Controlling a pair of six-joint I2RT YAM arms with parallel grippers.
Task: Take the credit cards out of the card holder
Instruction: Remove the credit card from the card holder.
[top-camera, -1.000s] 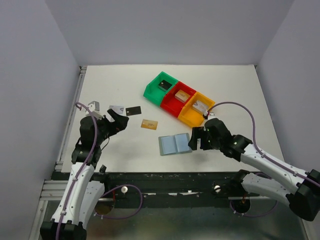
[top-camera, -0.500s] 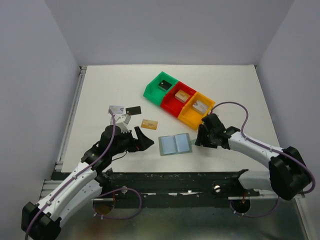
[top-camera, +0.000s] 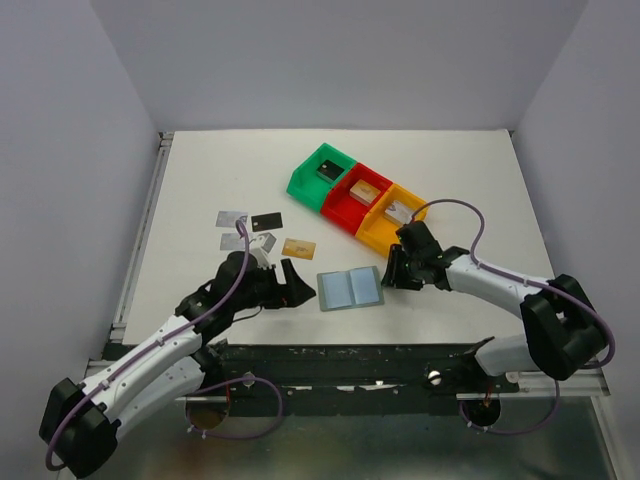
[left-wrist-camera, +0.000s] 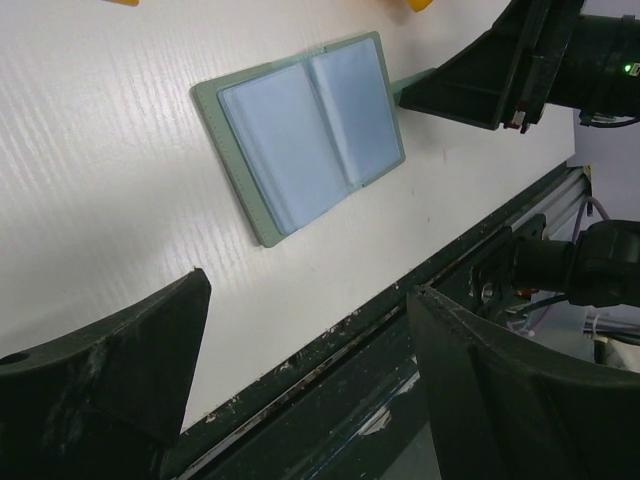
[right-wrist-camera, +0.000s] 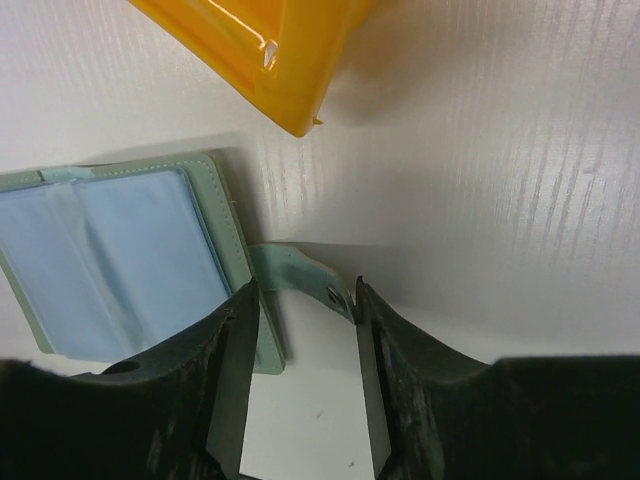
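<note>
— Where is the card holder (top-camera: 350, 288)?
— It lies open and flat on the tabletop (top-camera: 230, 170), close to the near edge, between the two arms.
— And the left fingers (left-wrist-camera: 120, 370)?
— They are spread wide just left of the holder, clear of it.
— The right fingers (right-wrist-camera: 400, 400)?
— They are at the holder's right edge, partly apart, one on each side of its clasp tab (right-wrist-camera: 295, 272), with no visible pinch. The orange bin (right-wrist-camera: 270, 50) sits just beyond.
— The cards?
— The silver-grey card (top-camera: 232, 218), black card (top-camera: 266, 221) and tan-gold card (top-camera: 298, 248) lie on the tabletop, farther back and left of the holder.
</note>
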